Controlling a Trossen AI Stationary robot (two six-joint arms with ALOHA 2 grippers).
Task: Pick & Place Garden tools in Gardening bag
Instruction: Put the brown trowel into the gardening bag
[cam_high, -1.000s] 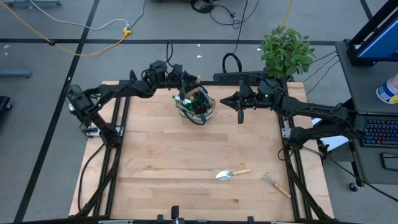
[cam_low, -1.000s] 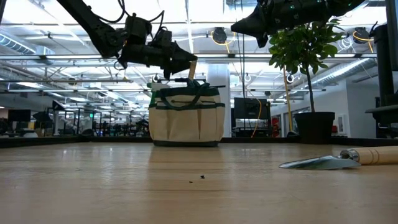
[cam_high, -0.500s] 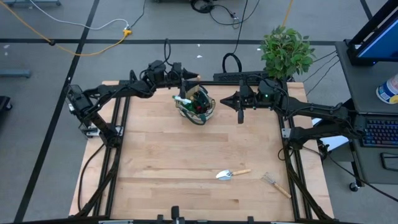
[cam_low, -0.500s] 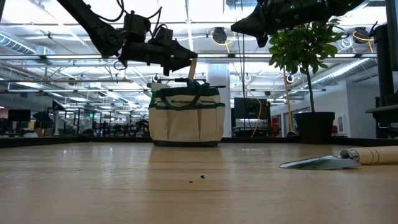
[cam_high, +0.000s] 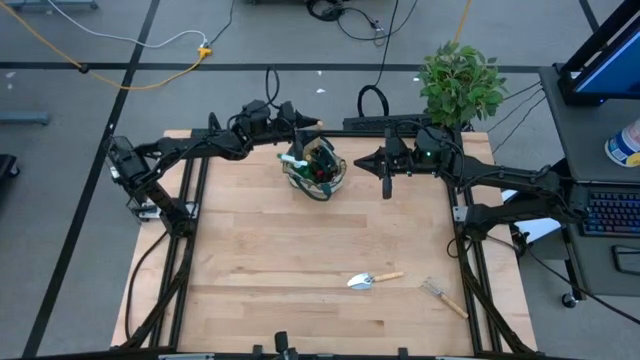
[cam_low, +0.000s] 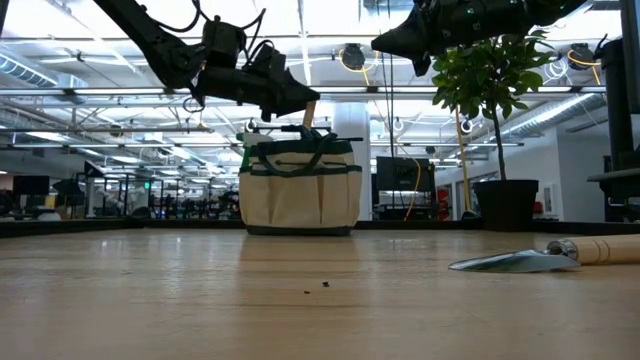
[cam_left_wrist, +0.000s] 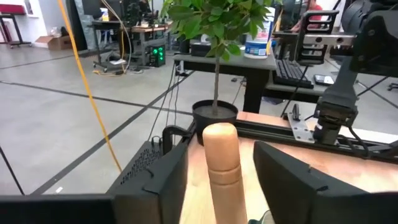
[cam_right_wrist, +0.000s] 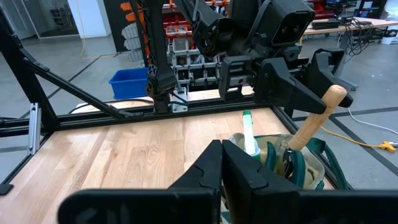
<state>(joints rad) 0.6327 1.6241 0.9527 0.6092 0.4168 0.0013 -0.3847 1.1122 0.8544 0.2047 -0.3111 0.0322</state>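
The beige gardening bag (cam_high: 318, 170) (cam_low: 300, 195) stands upright at the table's far middle. Tools stick out of its top, among them a green-white item (cam_right_wrist: 249, 134) and a tilted wooden handle (cam_left_wrist: 221, 165) (cam_right_wrist: 314, 124). My left gripper (cam_high: 312, 127) (cam_low: 303, 100) is level above the bag's far rim and open. Its fingers stand on either side of the handle's free end, with a gap showing on both sides. My right gripper (cam_high: 358, 158) (cam_right_wrist: 221, 152) hangs shut to the right of the bag, above the table. A trowel (cam_high: 372, 280) (cam_low: 520, 261) and a small rake (cam_high: 443, 295) lie flat near the front right.
A potted green plant (cam_high: 460, 80) (cam_low: 490, 90) stands past the table's far right corner. Bare wood (cam_high: 280, 250) spreads between the bag and the two tools at the front. Black frame rails (cam_high: 190, 200) run along both sides.
My left gripper has rolled a little about the wooden handle without leaving its place. The handle and the bag stand as before.
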